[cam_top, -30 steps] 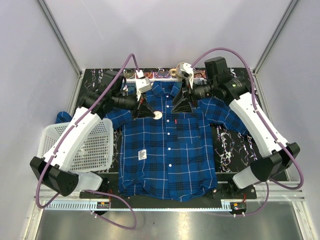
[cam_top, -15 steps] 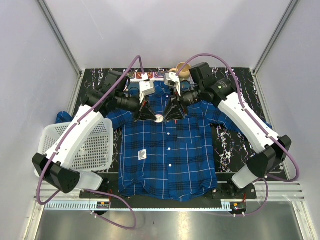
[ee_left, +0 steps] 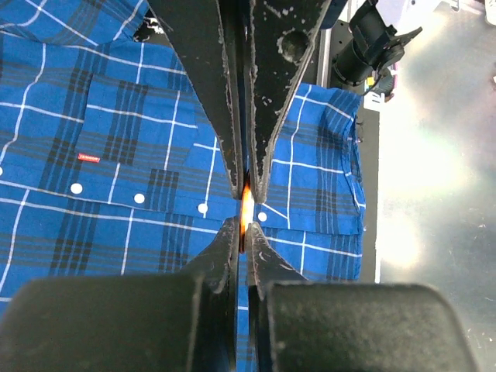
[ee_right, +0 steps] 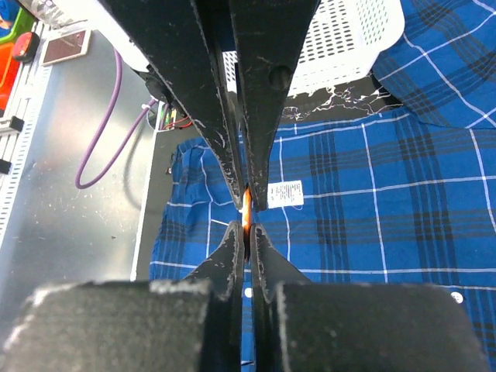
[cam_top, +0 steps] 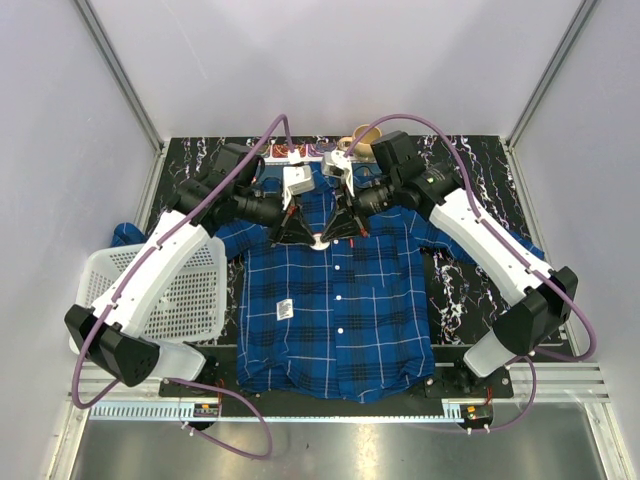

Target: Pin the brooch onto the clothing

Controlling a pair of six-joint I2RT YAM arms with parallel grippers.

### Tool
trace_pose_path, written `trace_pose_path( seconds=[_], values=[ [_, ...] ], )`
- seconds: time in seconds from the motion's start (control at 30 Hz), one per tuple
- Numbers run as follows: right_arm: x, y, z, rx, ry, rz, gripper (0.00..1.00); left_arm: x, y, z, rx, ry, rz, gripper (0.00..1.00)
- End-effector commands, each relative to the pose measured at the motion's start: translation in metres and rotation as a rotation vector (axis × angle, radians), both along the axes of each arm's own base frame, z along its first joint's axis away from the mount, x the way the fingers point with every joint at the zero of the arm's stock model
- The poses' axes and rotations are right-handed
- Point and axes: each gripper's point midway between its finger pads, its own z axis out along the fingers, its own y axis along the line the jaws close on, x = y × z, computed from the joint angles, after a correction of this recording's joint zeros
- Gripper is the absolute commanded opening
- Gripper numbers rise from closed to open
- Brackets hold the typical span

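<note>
The left tool (ee_left: pixel 245 229) and right tool (ee_right: pixel 246 229) both pinch the orange brooch (ee_left: pixel 246 207) above the shirt (cam_top: pixel 340 300).

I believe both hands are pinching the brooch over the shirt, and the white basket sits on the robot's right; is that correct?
Not quite: the white basket sits on the robot's left, as the top view shows. The left hand and right hand do pinch the brooch over the shirt.

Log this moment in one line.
left tool: shut on brooch | right tool: shut on brooch | brooch: between both tips, over shirt | pinned: unclear
</note>
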Motion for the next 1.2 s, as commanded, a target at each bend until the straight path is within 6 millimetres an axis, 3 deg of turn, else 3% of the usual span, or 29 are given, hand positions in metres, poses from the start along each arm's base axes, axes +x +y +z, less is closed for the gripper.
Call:
trace_pose_path(
  seconds=[0.0, 0.07, 0.13, 0.17, 0.2, 0.23, 0.27, 0.3, 0.33, 0.37, 0.4, 0.43, 0.47, 0.5, 0.57, 0.7, 1.03, 1.17],
  values=[
    [-0.001, 0.002, 0.006, 0.018, -0.039, -0.008, 0.00, -0.001, -0.006, 0.024, -0.058, -0.040, -0.029, 0.00],
    [0.003, 0.003, 0.010, 0.027, -0.048, -0.028, 0.00, 0.003, -0.005, 0.030, -0.072, -0.016, -0.005, 0.01],
    [0.013, 0.006, 0.018, 0.061, -0.019, -0.075, 0.00, 0.018, -0.001, 0.041, -0.122, -0.006, 0.041, 0.13],
    [0.025, 0.001, 0.022, 0.081, 0.001, -0.115, 0.00, 0.021, 0.003, 0.048, -0.153, 0.058, 0.088, 0.31],
    [0.031, -0.001, 0.030, 0.106, 0.086, -0.162, 0.00, 0.030, 0.003, 0.064, -0.224, 0.029, 0.089, 0.39],
    [0.046, 0.000, 0.042, 0.170, 0.068, -0.187, 0.00, 0.045, 0.015, 0.064, -0.248, 0.050, 0.152, 0.47],
    [0.058, -0.009, 0.051, 0.201, 0.183, -0.247, 0.00, 0.051, 0.020, 0.085, -0.318, 0.024, 0.189, 0.57],
    [0.066, -0.013, 0.053, 0.230, 0.228, -0.273, 0.00, 0.062, 0.030, 0.079, -0.340, 0.035, 0.242, 0.62],
    [0.079, -0.013, 0.076, 0.328, 0.167, -0.271, 0.00, 0.063, 0.034, 0.085, -0.382, 0.083, 0.284, 0.67],
    [0.084, -0.021, 0.089, 0.375, 0.291, -0.304, 0.00, 0.063, 0.038, 0.113, -0.467, -0.047, 0.286, 0.72],
    [0.088, -0.023, 0.097, 0.420, 0.321, -0.311, 0.00, 0.071, 0.044, 0.101, -0.488, -0.024, 0.345, 0.73],
    [0.094, -0.024, 0.111, 0.516, 0.262, -0.283, 0.00, 0.070, 0.045, 0.105, -0.529, 0.013, 0.371, 0.73],
    [0.094, -0.028, 0.122, 0.561, 0.390, -0.296, 0.00, 0.069, 0.047, 0.118, -0.575, -0.041, 0.375, 0.75],
    [0.096, -0.028, 0.131, 0.607, 0.378, -0.281, 0.00, 0.074, 0.048, 0.115, -0.595, -0.023, 0.412, 0.75],
    [0.101, -0.028, 0.141, 0.638, 0.370, -0.304, 0.00, 0.076, 0.047, 0.127, -0.659, 0.002, 0.430, 0.74],
    [0.103, -0.028, 0.163, 0.677, 0.362, -0.309, 0.00, 0.099, 0.053, 0.141, -0.808, 0.076, 0.548, 0.73],
    [0.098, -0.026, 0.175, 0.703, 0.345, -0.332, 0.00, 0.093, 0.012, 0.174, -0.945, 0.075, 0.425, 0.61],
    [0.098, -0.026, 0.179, 0.718, 0.337, -0.342, 0.00, 0.096, 0.002, 0.176, -0.965, 0.103, 0.421, 0.58]
  ],
)
